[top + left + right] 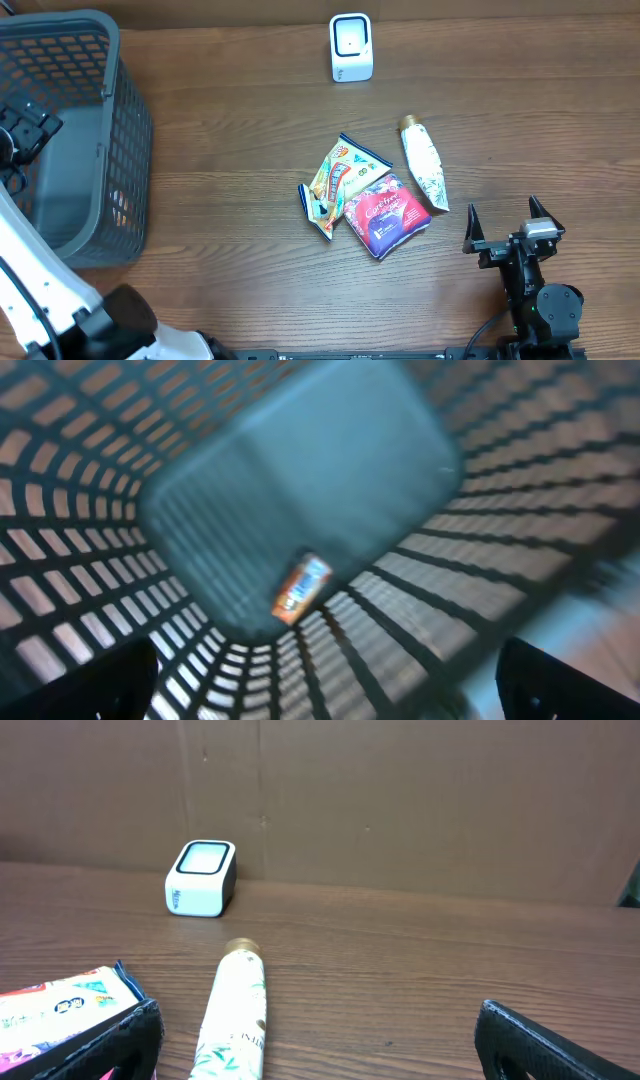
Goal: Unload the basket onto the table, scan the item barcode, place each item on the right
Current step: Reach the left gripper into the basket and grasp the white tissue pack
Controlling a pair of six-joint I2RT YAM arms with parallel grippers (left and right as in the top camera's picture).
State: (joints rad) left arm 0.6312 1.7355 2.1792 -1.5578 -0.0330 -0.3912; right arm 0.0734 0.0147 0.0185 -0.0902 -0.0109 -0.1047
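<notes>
The left arm (45, 285) stretches up and away from its base, with the wrist bent so that the left gripper (320, 690) points steeply downward. Its fingers (85, 682) stand wide apart, one at each lower corner of its own view. The right arm (545, 305) sits folded low by its base. The right gripper (502, 215) is level and points forward, jaws spread wide.

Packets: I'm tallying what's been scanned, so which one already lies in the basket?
The small orange packet, on the floor of the grey basket. The red packet, yellow packet and tube lie out on the table.
</notes>
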